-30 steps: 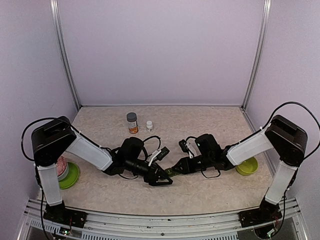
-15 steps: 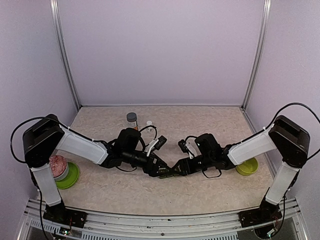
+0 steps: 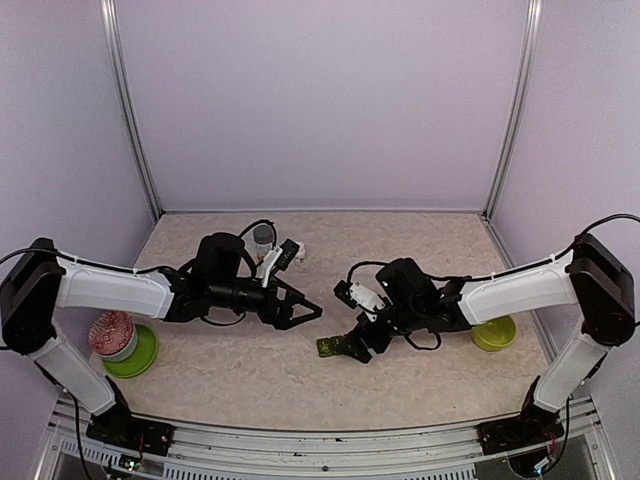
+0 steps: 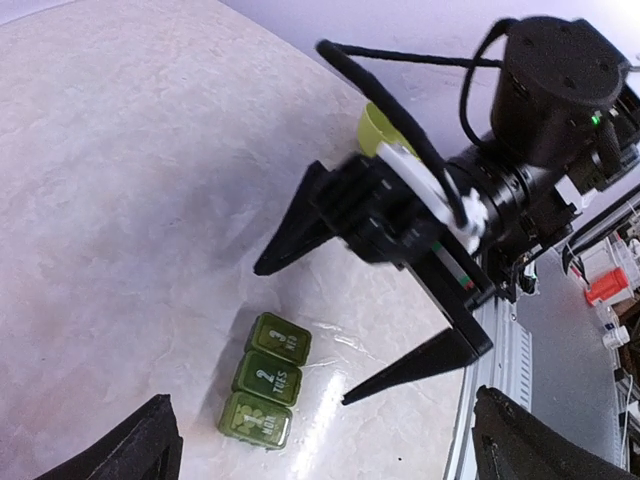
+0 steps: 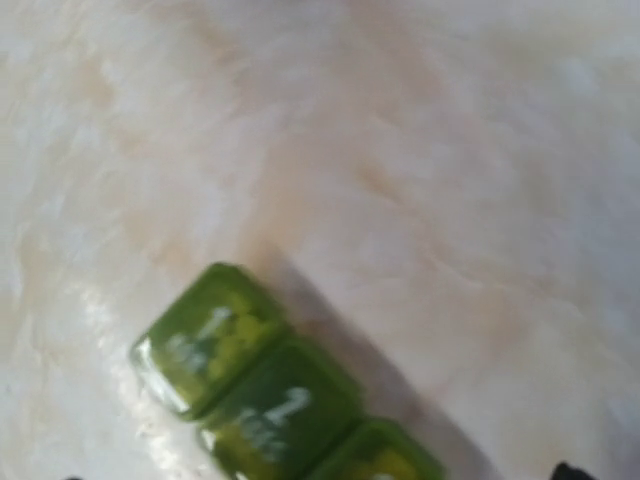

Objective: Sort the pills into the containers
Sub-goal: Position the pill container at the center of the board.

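Toward the near middle of the pale marbled table (image 3: 420, 250), the small olive-green plastic three-compartment pill box (image 4: 265, 393) lies flat and free. It sits just by the right gripper (image 4: 300, 335), spread wide and empty; the left gripper (image 3: 305, 314), equally wide, hangs apart, probably to leave room. The shut lids (image 4: 281, 338) are see-through, yellowish pills show faintly inside, and the right wrist view is blurred.

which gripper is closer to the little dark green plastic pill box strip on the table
Right. The right gripper is open just above the dark olive-green plastic pill box strip; the left gripper, also open, sits apart, back and to its left.
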### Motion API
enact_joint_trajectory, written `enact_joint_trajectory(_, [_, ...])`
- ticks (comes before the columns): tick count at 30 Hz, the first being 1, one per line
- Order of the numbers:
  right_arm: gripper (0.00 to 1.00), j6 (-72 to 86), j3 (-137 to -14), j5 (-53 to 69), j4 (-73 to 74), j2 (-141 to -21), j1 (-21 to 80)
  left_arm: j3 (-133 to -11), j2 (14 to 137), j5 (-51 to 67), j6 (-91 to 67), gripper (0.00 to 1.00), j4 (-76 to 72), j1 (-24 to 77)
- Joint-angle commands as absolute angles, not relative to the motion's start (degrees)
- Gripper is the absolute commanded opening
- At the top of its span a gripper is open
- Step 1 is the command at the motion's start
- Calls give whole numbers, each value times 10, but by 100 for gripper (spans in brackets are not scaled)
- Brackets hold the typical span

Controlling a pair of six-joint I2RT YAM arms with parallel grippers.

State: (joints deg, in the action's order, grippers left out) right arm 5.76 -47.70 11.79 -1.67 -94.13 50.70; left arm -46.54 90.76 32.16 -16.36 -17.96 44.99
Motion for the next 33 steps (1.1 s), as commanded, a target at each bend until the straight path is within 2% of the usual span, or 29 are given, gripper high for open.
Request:
enact_joint_trajectory(1, [100,-44,-507,38,51,-955,554,-434,846,281,-158,99,-162,426])
enact_joint_trajectory(11, [100,-76,-583,-107,104,-1056,603,-347,729,215,-186,99,-192,377])
enact_joint_trajectory(25, [98,-85,-602,-158,79,-1061,603,-326,728,212,-205,99,-222,369])
enact_joint_trajectory(29, [88,-96,-596,-133,74,-1062,602,-329,739,218,-205,99,-225,369])
enact_joint_trajectory(33, [65,-110,-592,-118,67,-1069,602,-328,749,221,-205,99,-230,369])
